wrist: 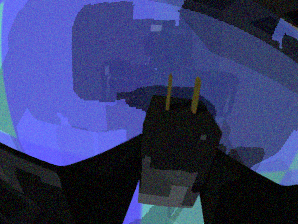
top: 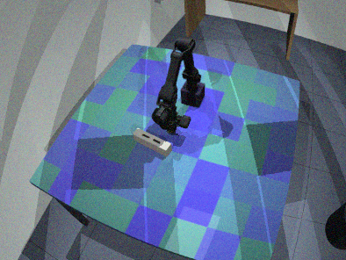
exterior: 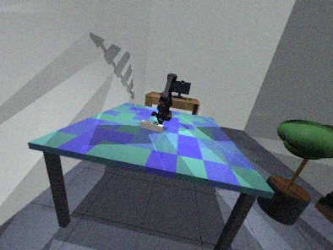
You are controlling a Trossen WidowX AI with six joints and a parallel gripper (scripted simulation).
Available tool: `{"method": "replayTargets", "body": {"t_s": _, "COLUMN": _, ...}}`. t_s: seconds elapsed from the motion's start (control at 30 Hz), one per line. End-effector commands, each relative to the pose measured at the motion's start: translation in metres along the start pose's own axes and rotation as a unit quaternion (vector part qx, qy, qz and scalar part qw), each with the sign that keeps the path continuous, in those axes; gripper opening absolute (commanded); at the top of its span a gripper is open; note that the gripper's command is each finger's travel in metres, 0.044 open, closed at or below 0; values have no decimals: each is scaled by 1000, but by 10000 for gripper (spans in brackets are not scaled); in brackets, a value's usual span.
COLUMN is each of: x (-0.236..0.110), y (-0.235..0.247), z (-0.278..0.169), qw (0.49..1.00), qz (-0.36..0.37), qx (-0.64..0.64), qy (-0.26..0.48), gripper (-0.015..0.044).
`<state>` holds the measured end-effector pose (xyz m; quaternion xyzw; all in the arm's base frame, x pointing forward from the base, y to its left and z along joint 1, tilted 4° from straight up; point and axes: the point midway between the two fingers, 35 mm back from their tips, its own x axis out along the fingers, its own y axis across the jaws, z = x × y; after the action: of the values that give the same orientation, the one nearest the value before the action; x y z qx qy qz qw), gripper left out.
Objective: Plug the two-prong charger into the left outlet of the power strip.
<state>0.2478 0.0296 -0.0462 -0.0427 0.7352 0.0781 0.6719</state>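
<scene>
My gripper (top: pixel 172 128) (exterior: pixel 161 119) (wrist: pixel 172 144) is shut on the black two-prong charger (wrist: pixel 178 137). Its two brass prongs (wrist: pixel 182 94) point away from the wrist camera, over the blue table cloth. The white power strip (top: pixel 153 141) (exterior: pixel 151 125) lies flat on the table (top: pixel 211 193) (exterior: pixel 127 149), just in front of and, in the top view, to the left of the gripper. Its outlets show as dark slots on top. In the top view the gripper hangs a little above the table beside the strip's right end. The strip does not show in the wrist view.
The arm's base (top: pixel 192 94) stands behind the gripper on the table. A wooden chair or desk (top: pixel 263 13) stands beyond the table's far edge. A potted plant (exterior: pixel 304 139) stands on the floor to the right.
</scene>
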Motion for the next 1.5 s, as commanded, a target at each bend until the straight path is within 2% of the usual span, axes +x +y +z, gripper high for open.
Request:
{"method": "replayTargets", "body": {"t_s": 0.0, "x": 2, "y": -4, "z": 3, "qw": 999, "qz": 4, "qx": 37, "qy": -2, "gripper": 0}}
{"method": "replayTargets", "body": {"t_s": 1.47, "x": -1, "y": -16, "z": 48, "qw": 997, "qz": 6, "qx": 75, "qy": -3, "gripper": 0}}
